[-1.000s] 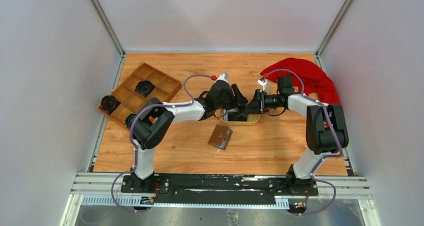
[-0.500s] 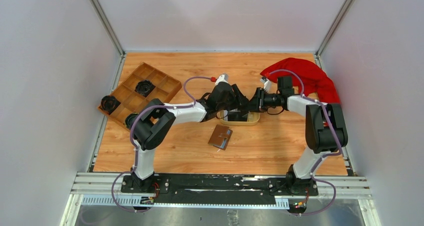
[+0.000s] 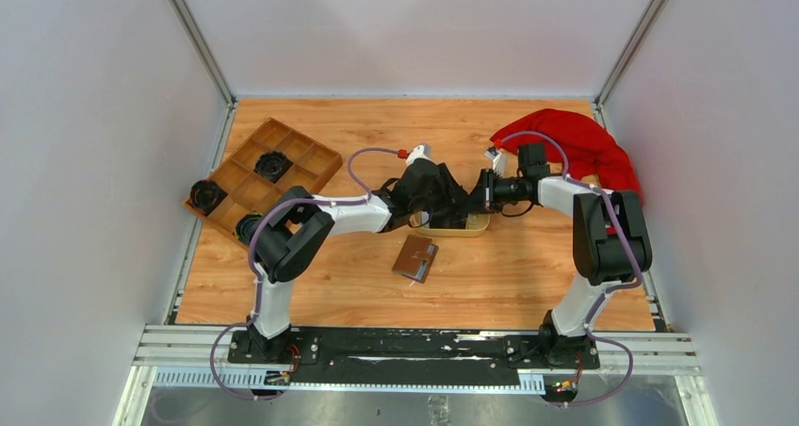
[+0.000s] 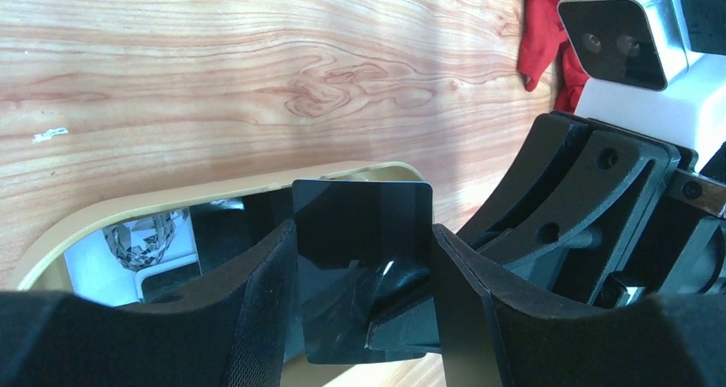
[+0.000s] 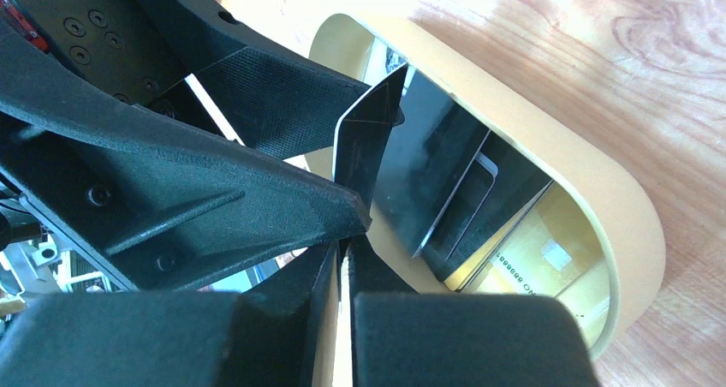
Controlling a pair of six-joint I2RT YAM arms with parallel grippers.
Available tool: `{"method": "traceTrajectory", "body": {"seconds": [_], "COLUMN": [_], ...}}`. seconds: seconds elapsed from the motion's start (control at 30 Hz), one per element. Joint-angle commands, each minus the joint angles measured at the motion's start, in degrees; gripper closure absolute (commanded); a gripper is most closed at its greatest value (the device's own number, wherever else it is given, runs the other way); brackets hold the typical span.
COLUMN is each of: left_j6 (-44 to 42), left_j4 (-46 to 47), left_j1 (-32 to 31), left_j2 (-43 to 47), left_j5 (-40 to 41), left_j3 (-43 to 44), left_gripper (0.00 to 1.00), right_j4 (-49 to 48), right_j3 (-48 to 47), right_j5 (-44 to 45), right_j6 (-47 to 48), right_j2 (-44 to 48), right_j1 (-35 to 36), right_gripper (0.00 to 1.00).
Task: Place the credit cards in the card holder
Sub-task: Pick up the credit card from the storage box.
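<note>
Black card (image 4: 360, 211) | upright in tan dish (image 4: 128, 204) | left claw (image 4: 361, 263), right claw (image 5: 346, 260) both clamped on it | wood tabletop (image 3: 528, 285), pale walls (image 3: 415, 30)

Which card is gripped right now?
The black card, held upright by the left gripper, its edge pinched by the right gripper. The other cards sit in the tan dish.

Small upside-down print, "ON" and blurred digits, runs along a pale card (image 5: 524, 271) in the dish (image 5: 629, 224).

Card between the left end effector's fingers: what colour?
Black and glossy. The card shows best in the left wrist view.
</note>
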State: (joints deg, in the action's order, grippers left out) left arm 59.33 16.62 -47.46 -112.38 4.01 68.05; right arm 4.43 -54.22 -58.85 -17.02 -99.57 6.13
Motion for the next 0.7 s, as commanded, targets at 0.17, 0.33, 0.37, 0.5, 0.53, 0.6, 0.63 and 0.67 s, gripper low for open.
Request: {"method": "traceTrajectory", "body": {"seconds": [0.17,0.33,0.37,0.5,0.53,0.6,0.63,0.67], "left_j6": [-3.1,-5.9,-6.7,-9.6,-10.4,-12.9,-14.3,-16.1], "left_j4": [4.3,6.2,7.1,11.4,12.0,12.5,12.6,12.6], "left_j1": [0.0,1.0,1.2,2.2,2.4,2.8,2.9,3.0], "left_j2": [2.3,4.6,5.2,9.0,10.1,12.5,14.2,16.0], "left_j5": [-2.0,-3.5,-3.6,-6.1,-6.6,-7.6,-7.8,-7.7], "left_j3": [-1.9,-4.1,-4.8,-8.3,-9.2,-11.0,-12.1,-13.5], "left_gripper": [0.41,0.39,0.38,0.29,0.27,0.24,0.23,0.23], "right_j4": [6.5,8.7,9.0,10.5,11.1,13.7,15.3,16.8], "right_j3": [-2.6,-4.0,-4.1,-4.5,-4.7,-5.7,-6.5,-7.0], "right_j5": [7.7,5.9,5.2,1.5,0.6,-1.5,-2.7,-3.7], "right_j6": [7.3,10.7,11.5,15.0,16.0,19.2,21.1,22.9], "right_j2": [-0.1,1.2,1.6,2.8,2.9,3.1,3.2,3.4], "right_j1": [0.3,-0.1,-0.3,-0.8,-0.8,-0.9,-0.9,-1.1], "right_gripper": [0.99,1.00,1.00,1.00,1.00,1.00,1.00,1.00]}}
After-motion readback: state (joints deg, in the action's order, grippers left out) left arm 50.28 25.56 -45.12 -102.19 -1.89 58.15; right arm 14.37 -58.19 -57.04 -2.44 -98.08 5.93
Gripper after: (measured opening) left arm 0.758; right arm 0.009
